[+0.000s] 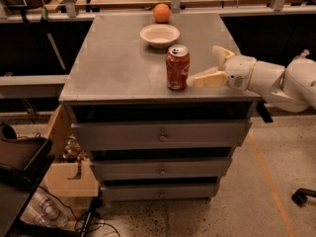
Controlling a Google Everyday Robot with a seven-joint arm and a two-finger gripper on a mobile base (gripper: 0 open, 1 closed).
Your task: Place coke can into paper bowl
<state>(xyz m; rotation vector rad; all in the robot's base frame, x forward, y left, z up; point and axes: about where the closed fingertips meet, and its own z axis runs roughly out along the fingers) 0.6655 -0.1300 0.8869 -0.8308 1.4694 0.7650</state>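
Cream two-finger gripper (205, 65) juts in from the right of the frame, fingers spread apart and holding nothing, its lower fingertip just beside the red cylindrical coke can (177, 67). That can stands upright at centre frame on the grey metal drawer cabinet (113, 68), below the shallow off-white paper bowl (159, 35) and the orange ball (161, 13).

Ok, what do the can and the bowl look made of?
The coke can looks like metal: glossy red side, silvery top. The paper bowl seems to be matte off-white paper or pulp. The gripper sits open beside the can.
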